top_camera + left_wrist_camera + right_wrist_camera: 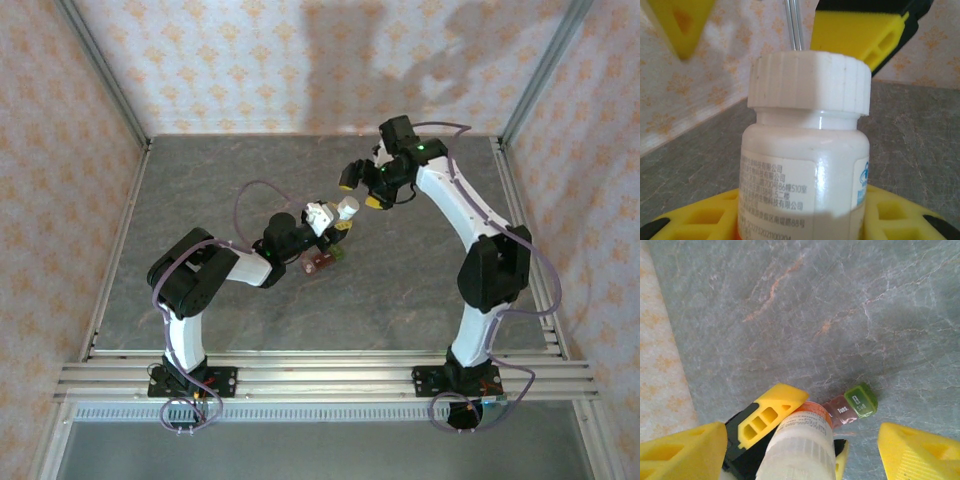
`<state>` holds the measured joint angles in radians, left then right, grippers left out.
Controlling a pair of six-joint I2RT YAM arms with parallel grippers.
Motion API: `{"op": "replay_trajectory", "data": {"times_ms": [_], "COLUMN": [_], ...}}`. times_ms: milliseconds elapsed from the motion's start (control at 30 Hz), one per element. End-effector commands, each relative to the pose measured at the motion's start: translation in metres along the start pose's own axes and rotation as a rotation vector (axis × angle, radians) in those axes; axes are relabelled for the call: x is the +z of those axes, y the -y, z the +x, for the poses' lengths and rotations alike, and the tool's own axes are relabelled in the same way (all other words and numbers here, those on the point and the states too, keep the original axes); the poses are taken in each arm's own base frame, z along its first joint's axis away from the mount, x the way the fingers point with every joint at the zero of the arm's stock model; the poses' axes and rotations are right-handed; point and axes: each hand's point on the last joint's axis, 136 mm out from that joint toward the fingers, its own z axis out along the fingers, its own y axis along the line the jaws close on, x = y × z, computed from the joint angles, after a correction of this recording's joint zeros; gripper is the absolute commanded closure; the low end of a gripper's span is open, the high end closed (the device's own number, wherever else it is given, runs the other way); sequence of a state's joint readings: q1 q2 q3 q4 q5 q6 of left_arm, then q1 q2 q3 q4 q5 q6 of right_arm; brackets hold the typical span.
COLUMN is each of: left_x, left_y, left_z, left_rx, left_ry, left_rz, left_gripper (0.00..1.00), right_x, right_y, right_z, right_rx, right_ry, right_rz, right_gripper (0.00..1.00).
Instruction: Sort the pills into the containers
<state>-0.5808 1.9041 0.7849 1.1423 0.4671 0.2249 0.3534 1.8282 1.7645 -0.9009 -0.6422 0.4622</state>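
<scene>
Jaws of right gripper [361, 193] stand wide, flanking the ribbed white cap [810, 82] w/o touching, while left gripper [333, 220] is clamped on the small white plastic pill bottle w/ printed label [805, 165], held above the grey stone-look table [790, 315]. Task looks early: cap on, no pills visible, and the brownish-red strip of joined square containers w/ green end [847, 407] lies on the table below. Bottle hides part of the strip, so compartment count & contents can't be told.

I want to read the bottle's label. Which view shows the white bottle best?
Left wrist: the white bottle stands close up, cap ridges and printed label sharp. Top external shows it tiny in the left tool; right wrist shows it blurred and cropped.
</scene>
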Motion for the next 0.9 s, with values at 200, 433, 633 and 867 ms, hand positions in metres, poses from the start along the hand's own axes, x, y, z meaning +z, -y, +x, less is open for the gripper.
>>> {"op": "replay_trajectory", "data": {"times_ms": [200, 433, 633, 867], "left_x": [0.004, 0.007, 0.011, 0.011], "left_y": [-0.008, -0.008, -0.006, -0.006], "left_z": [-0.041, -0.055, -0.065, -0.071], "left_rx": [-0.036, -0.100, -0.149, -0.156], "left_ry": [0.131, 0.170, 0.197, 0.208], "left_rz": [-0.022, -0.003, 0.026, 0.035], "left_gripper": [1.00, 1.00, 1.00, 1.00], "right_x": [-0.067, -0.076, -0.074, -0.059], "right_y": [-0.012, -0.028, -0.040, -0.043], "right_z": [-0.038, -0.024, -0.009, -0.004], "right_rx": [-0.078, -0.367, -0.449, -0.462], "right_ry": [0.290, 0.365, 0.330, 0.291], "right_rz": [-0.092, -0.205, -0.296, -0.278], "right_gripper": [0.19, 0.21, 0.21, 0.20]}}
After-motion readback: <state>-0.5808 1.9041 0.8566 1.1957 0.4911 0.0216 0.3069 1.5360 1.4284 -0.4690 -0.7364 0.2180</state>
